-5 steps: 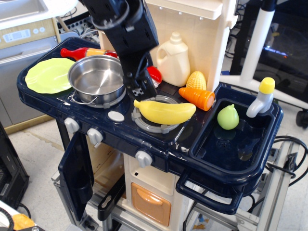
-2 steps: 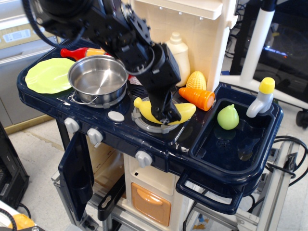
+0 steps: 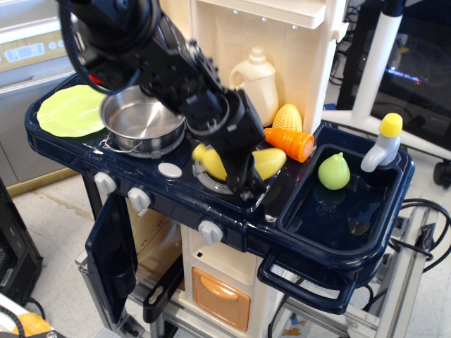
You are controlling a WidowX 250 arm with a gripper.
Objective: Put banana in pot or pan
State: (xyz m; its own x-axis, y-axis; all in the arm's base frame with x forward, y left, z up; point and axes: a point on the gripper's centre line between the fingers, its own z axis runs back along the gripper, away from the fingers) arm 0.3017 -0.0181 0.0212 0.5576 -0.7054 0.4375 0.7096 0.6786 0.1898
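The black gripper (image 3: 243, 179) is down over the middle of the yellow toy banana (image 3: 269, 161), which lies across the round burner (image 3: 206, 181) at the front of the dark blue toy-kitchen worktop (image 3: 63, 144); whether the jaws are closed on it or merely straddling it I cannot tell. The shiny steel pot (image 3: 141, 120) sits empty just left of the banana, touching the lime-green plate (image 3: 69, 110). An orange carrot (image 3: 290, 143) and a ridged corn cob (image 3: 288, 118) lie just right of the banana, and a pale-green pear (image 3: 333, 171) rests in the sink (image 3: 338, 218).
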